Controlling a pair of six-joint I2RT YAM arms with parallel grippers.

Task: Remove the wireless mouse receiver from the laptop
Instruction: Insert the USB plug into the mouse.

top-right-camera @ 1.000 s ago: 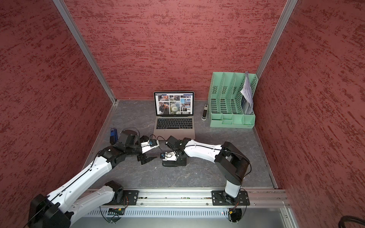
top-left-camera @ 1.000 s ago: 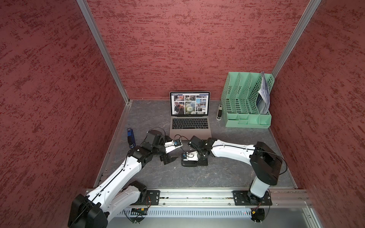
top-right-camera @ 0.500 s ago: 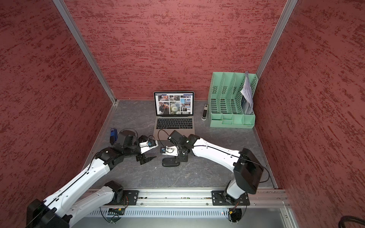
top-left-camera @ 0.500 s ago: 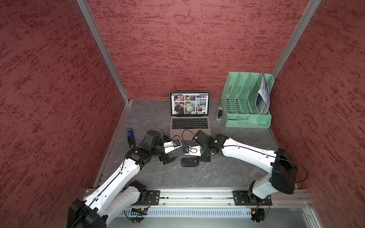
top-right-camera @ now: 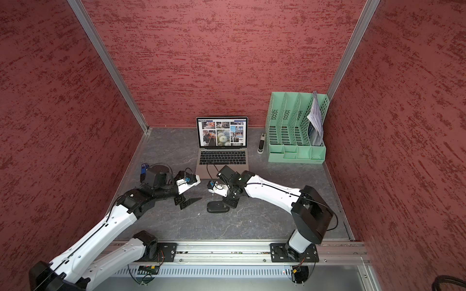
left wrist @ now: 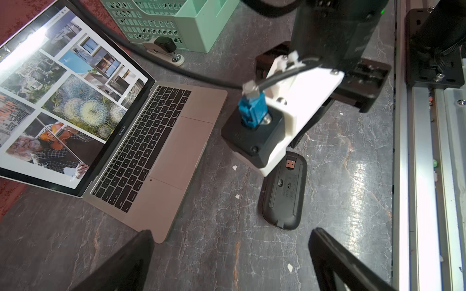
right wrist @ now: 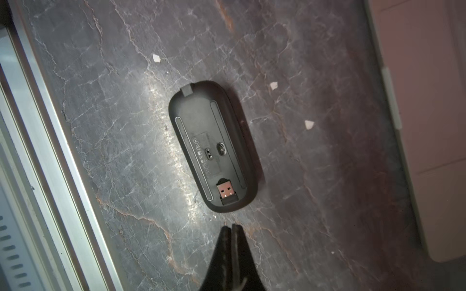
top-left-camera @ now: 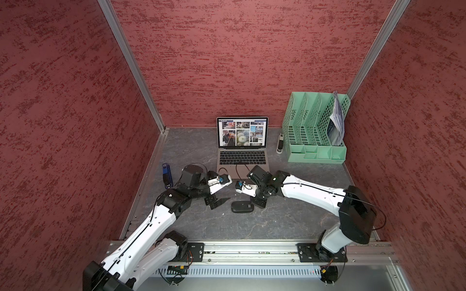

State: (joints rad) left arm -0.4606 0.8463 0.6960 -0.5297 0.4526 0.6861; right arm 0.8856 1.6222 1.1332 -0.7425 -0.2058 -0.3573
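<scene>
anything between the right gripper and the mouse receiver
Nothing visible. The wireless mouse receiver sits exposed in a slot on the upturned mouse. The right gripper, fingers shut, is just off that end of the mouse.

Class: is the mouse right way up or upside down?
Upside down: the mouse shows its underside, with the receiver sitting in its slot.

The left arm (top-left-camera: 156, 221) and right arm (top-left-camera: 312, 192) are white with black joints. The left gripper (left wrist: 232, 233) and right gripper (right wrist: 230, 228) are black.
</scene>
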